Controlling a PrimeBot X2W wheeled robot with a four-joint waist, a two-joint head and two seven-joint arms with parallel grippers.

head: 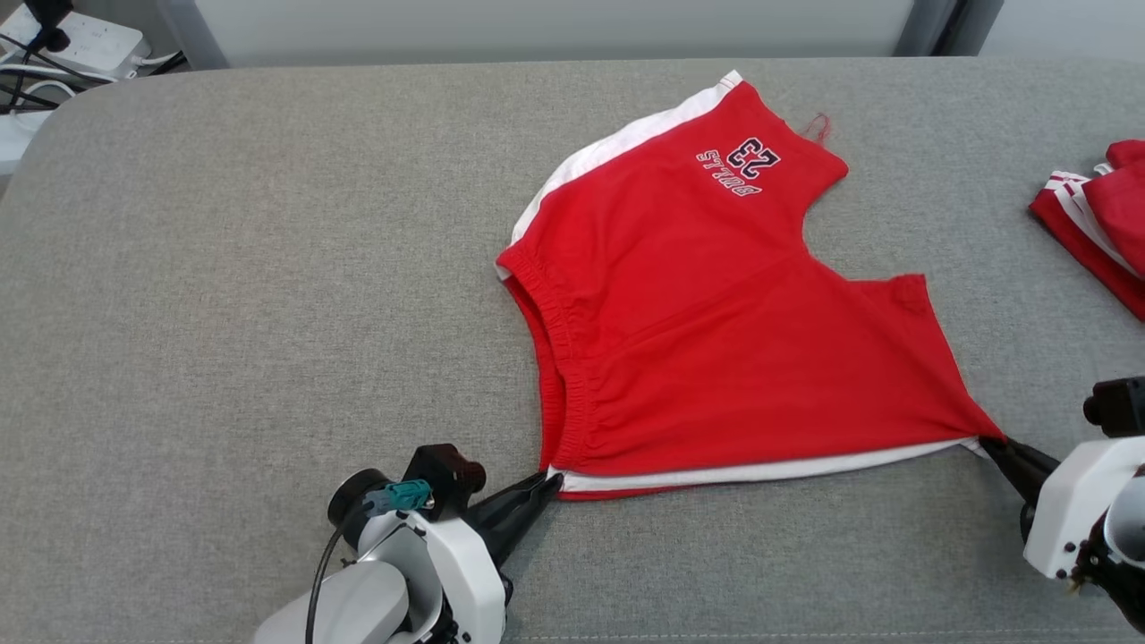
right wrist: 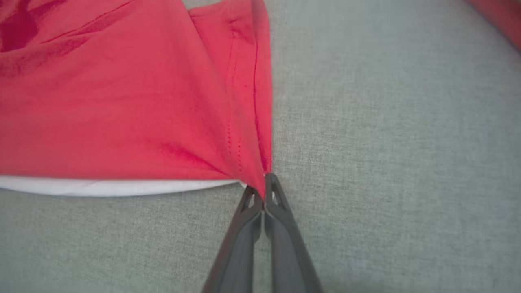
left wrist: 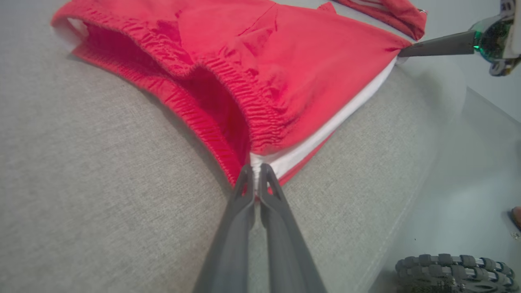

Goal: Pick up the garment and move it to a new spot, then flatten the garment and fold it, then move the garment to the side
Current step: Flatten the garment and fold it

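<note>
You have the red shorts point(head: 716, 340) lying spread on the grey table point(head: 268, 268), right of its middle, with the printed leg pointing away from you. Your left gripper point(head: 547, 483) is pressed together on the near waistband corner, where the white side stripe meets the elastic. Your right gripper point(head: 988, 443) pinches the hem corner of the near leg. The near edge runs almost straight between the two. The waistband gapes open on the left. Another red garment point(head: 1100, 224) lies well apart, at the table's right edge.
</note>
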